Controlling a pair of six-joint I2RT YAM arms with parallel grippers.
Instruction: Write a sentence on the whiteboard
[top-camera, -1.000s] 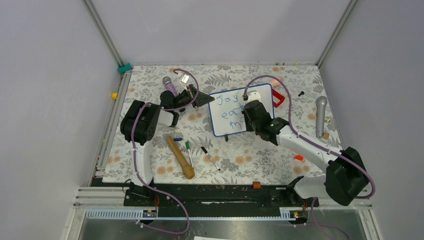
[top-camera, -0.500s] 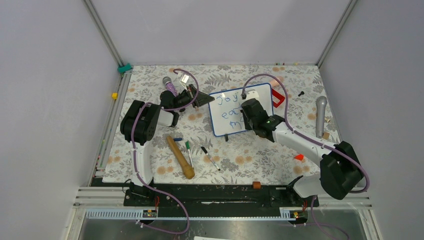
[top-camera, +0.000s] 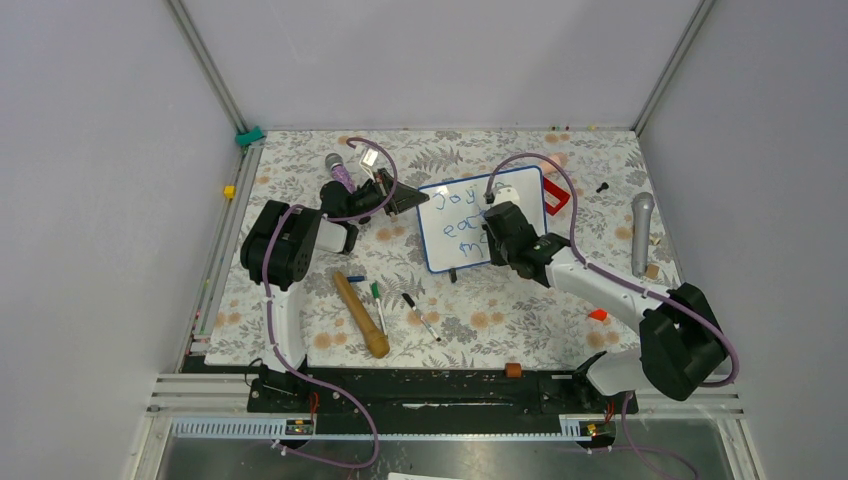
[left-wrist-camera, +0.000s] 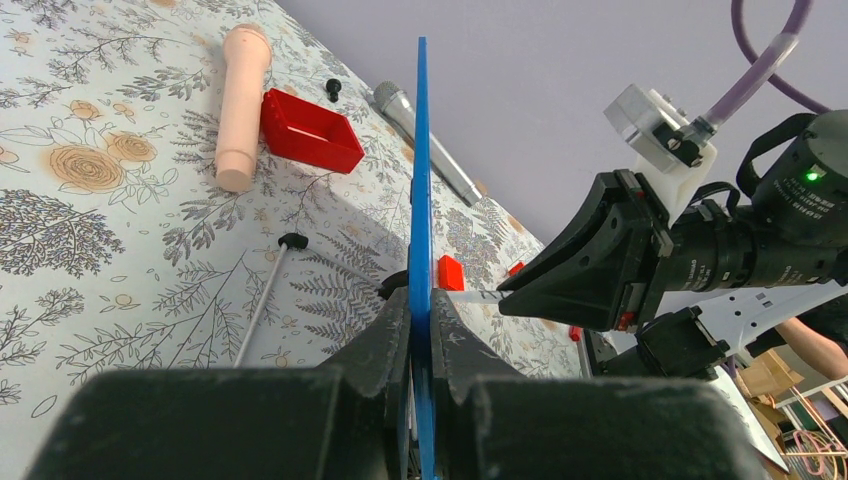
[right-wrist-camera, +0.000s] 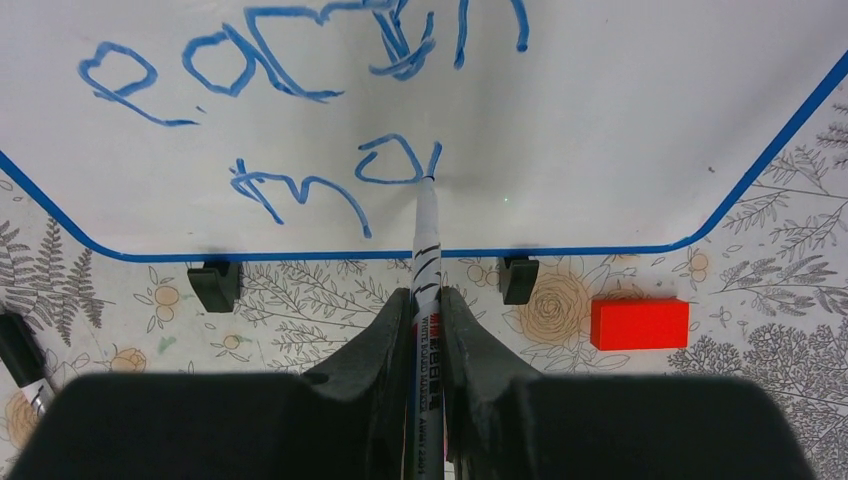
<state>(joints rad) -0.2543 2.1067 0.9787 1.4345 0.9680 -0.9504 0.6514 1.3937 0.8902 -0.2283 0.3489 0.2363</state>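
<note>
My left jaws clamp the board (left-wrist-camera: 421, 150), my right jaws pinch the marker (right-wrist-camera: 427, 235); the sentence (right-wrist-camera: 300, 95) is barely into its third line.

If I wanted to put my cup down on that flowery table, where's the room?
Barest: the near stretch between the black marker and the red block. Crowded: around the whiteboard, and by the rolling pin.
</note>
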